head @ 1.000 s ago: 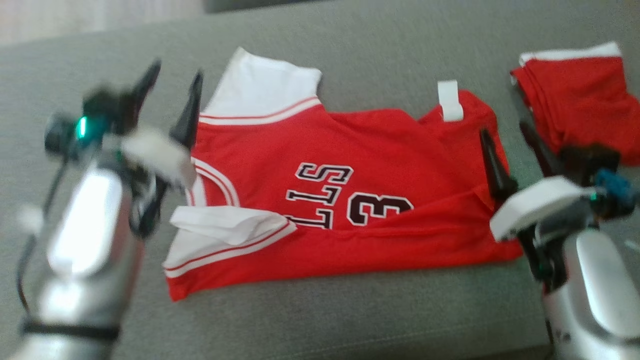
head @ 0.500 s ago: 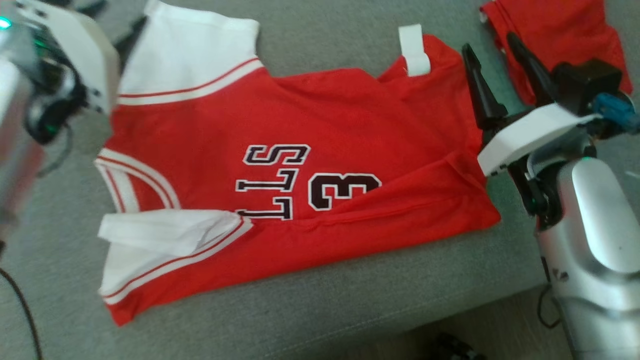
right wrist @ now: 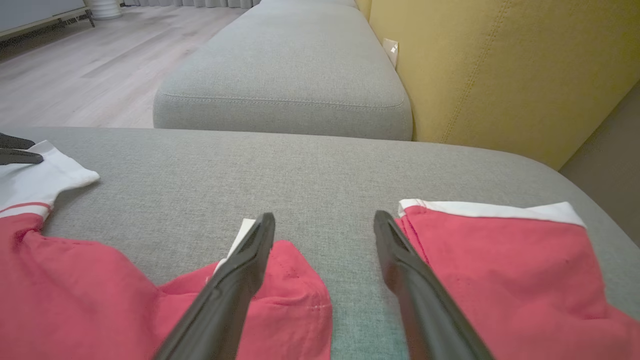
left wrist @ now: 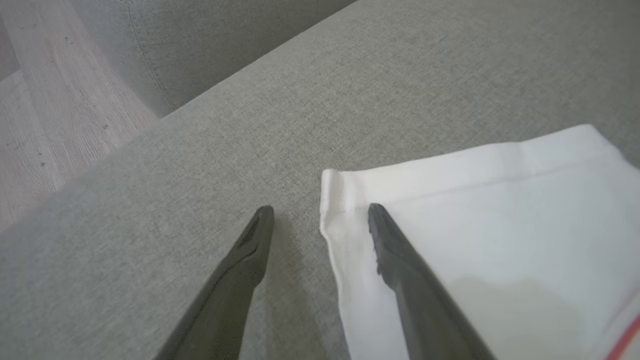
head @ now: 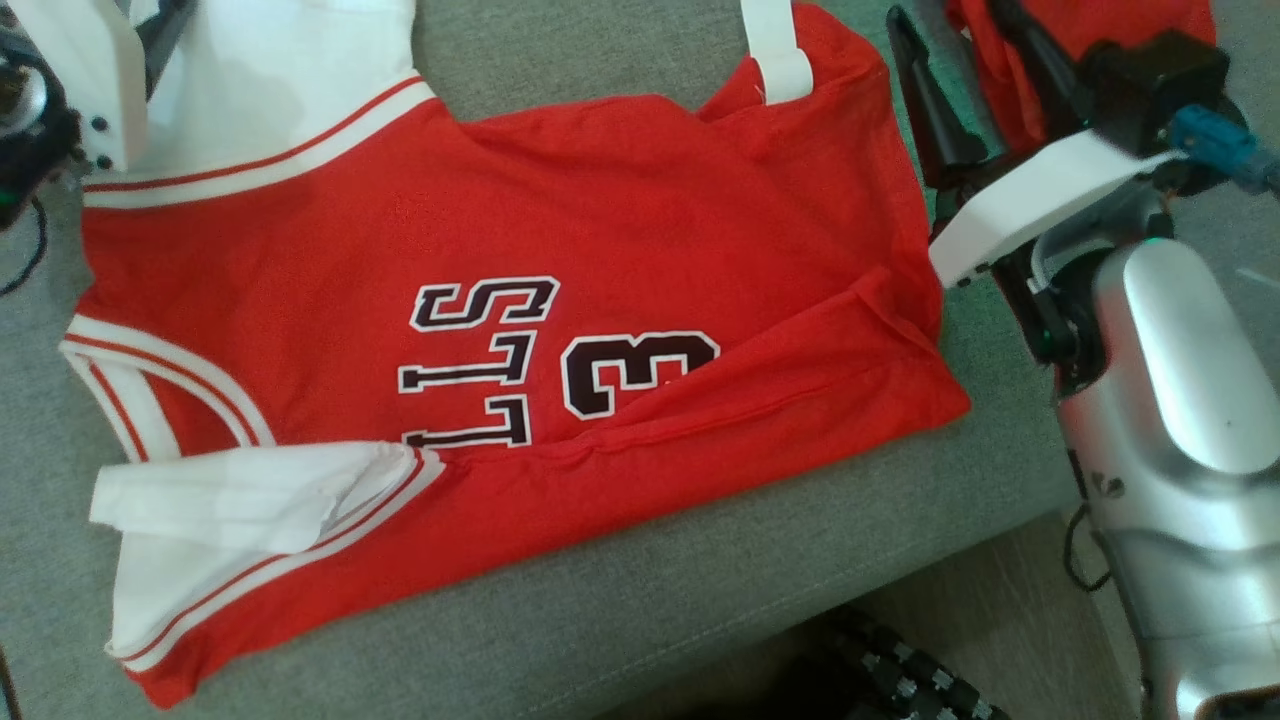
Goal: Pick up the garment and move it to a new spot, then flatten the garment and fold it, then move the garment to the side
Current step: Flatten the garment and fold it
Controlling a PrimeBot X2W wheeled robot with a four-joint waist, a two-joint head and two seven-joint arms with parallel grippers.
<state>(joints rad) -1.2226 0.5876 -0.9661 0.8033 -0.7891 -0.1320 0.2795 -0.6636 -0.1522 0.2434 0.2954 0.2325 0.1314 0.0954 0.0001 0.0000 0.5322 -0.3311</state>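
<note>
The jersey (head: pixel 640 220) lies spread on the cushion (head: pixel 700 600), near its front edge. Both grippers gape wide and hold nothing: the left gripper (left wrist: pixel 320 209) straddles the sleeve (left wrist: pixel 475 200) corner, and the right gripper (right wrist: pixel 325 216) is at the hem. A shallow pinch may take only one layer, or the right may snag the other garment (right wrist: pixel 500 260).

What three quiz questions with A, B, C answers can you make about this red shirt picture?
1. The jersey lies on: A a grey sofa cushion; B a wooden table; C a chair.
2. The sleeve by the left tool is: A blue; B white; C yellow.
3. The right tool is: A shut on the jersey; B shut on nothing; C open.
Answers: 1 A, grey fabric shows all round the jersey. 2 B, the sleeve cloth is white. 3 C, its fingers stand apart, holding nothing.
</note>
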